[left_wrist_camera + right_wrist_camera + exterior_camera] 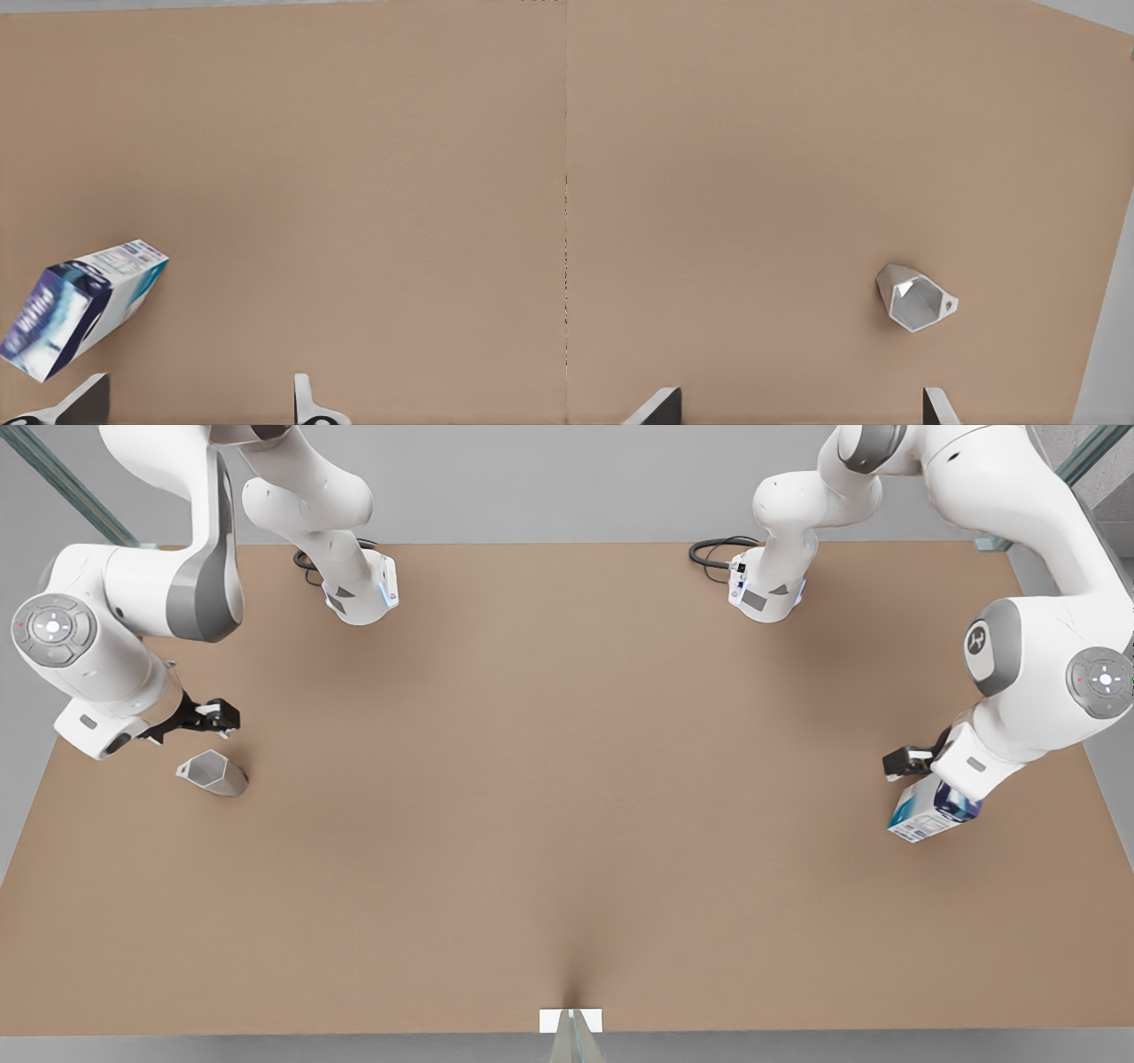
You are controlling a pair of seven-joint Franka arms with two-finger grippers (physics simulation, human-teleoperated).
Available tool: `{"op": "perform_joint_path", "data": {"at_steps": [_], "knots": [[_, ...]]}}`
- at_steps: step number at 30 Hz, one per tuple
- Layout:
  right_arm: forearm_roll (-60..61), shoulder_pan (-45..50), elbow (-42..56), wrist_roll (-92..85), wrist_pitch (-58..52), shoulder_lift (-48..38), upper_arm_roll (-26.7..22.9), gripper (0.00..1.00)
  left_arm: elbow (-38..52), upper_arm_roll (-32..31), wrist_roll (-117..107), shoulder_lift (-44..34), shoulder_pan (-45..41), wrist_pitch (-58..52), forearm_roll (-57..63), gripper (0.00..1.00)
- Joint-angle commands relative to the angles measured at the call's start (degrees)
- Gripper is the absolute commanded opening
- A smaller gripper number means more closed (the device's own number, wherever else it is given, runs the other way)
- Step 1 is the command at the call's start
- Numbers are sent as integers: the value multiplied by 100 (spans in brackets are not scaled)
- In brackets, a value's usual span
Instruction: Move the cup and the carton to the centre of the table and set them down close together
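1. While the cup (213, 772) and the carton (932, 811) sit at opposite ends of the table (567, 797), nothing occupies the centre, so by my reckoning both pickups lie ahead.
2. In the front view, the cup is near that view's left edge, mouth wide open to the camera. In the right wrist view it (915, 297) looks upright, though it might be leaning; I can't be sure.
3. On the front view's right, the carton seems to stand upright. The left wrist view shows the carton (80, 305) standing upright, off to one side of the fingers.
4. Hovering just beside the cup, the right gripper (211, 716) has its fingers (656, 405) spread wide, nothing between them.
5. Close above the carton, the left gripper (905, 762) has its fingers (306, 398) equally wide apart and empty.
6. Risks as I see them: the faceted, tapered cup may squirt from a pinch, and the carton, sitting off-line from the fingers, could be nudged or grabbed crookedly.
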Motion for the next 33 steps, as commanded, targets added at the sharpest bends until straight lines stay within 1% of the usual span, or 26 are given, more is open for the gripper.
{"op": "perform_joint_path", "data": {"at_steps": [1, 3, 6, 7, 9, 11, 13, 14, 15, 18, 20, 22, 25, 26, 33], "knots": [[0, 2, -8, 77, -9, 8, 0, 100, 43, -4, -12, -1, 3, 0, -30, 100], [9, -60, 1, 402, -132, 281, 9, 100, 52, 5, -47, -1, 3, 9, -30, 100], [53, -508, -298, 1140, -132, 562, 17, 100, 52, 5, -47, 52, -15, 62, -21, 100], [325, -789, -632, 1421, 114, 553, 17, 100, 52, -4, -38, 52, -50, 18, -21, 100], [334, -842, -1185, 2045, 527, 536, 17, 100, 61, -4, -47, 52, -50, 70, -3, 100], [325, -991, -1642, 2186, 1054, 501, 9, 100, 52, -21, -47, 96, -103, 79, -12, 100], [334, -1149, -1924, 2195, 1371, 501, 9, 100, 52, 207, -47, 61, -437, -26, 6, 100], [334, -1202, -1924, 2195, 1520, 536, 9, 100, 52, 681, -38, 17, -875, -140, -3, 100], [325, -1317, -1942, 2195, 1679, 597, 9, 100, 61, 981, -47, 0, -1175, -211, -21, 100], [237, -1545, -1986, 1836, 1898, 879, 9, 100, 61, 963, -12, 52, -1113, -167, -12, 100], [220, -1545, -2100, 1352, 2065, 940, 9, 100, 61, 955, -38, 44, -1008, -202, -126, 100], [176, -1572, -2153, 1228, 2223, 1045, 9, 100, 78, 928, -29, 61, -1017, -220, -126, 100], [114, -1598, -2135, 1193, 2232, 1318, 17, 100, 113, 937, -29, 87, -1078, -220, -82, 100], [106, -1598, -2135, 869, 2232, 1362, 17, 100, 122, 937, -29, 79, -1035, -220, -82, 100], [114, -1580, -2144, 640, 2232, 1511, 26, 100, 122, 946, -29, 78, -1026, -220, -74, 100]]}}
